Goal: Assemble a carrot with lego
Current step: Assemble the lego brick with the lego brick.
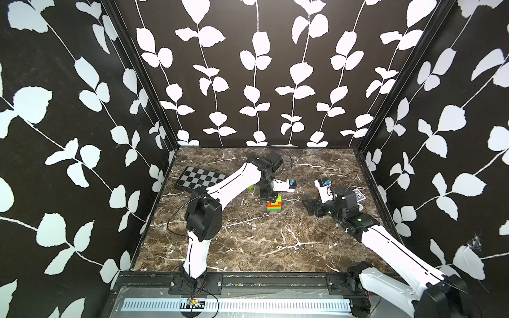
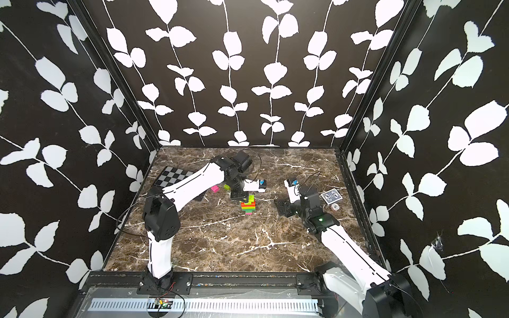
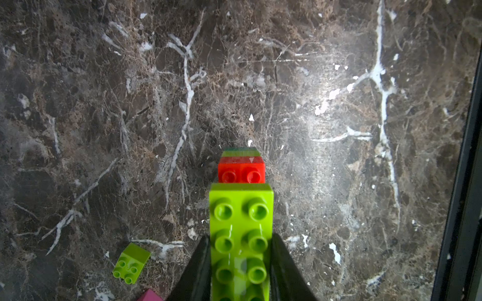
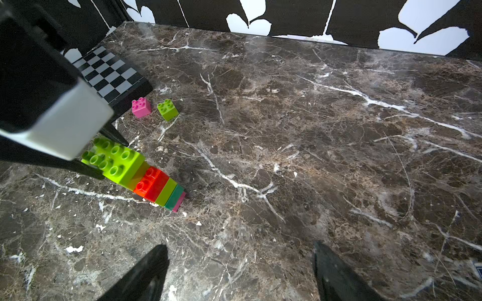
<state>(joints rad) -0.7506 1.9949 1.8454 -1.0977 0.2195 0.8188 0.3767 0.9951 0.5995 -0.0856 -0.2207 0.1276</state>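
Observation:
The carrot (image 1: 274, 207) (image 2: 248, 206) stands upright mid-table as a stack of pink, green, lime and red-orange bands (image 4: 159, 186). A long lime brick (image 3: 241, 208) (image 4: 117, 161) sits on top of it, overhanging the red brick (image 3: 241, 173). My left gripper (image 3: 241, 235) (image 1: 271, 196) is shut on that lime brick from above, one finger on each long side. My right gripper (image 4: 239, 246) (image 1: 309, 208) is open and empty, low over the table to the right of the stack. Loose lego lies behind the stack: a pink brick (image 4: 141, 106) (image 2: 214, 188) and a small lime brick (image 4: 168, 109) (image 3: 131, 263).
A black-and-grey checkered board (image 1: 201, 179) (image 4: 109, 75) lies at the back left, partly under the left arm. A deck of cards (image 1: 358, 196) (image 2: 331, 196) sits near the right wall. Patterned walls enclose the marble table (image 1: 248, 247) on three sides.

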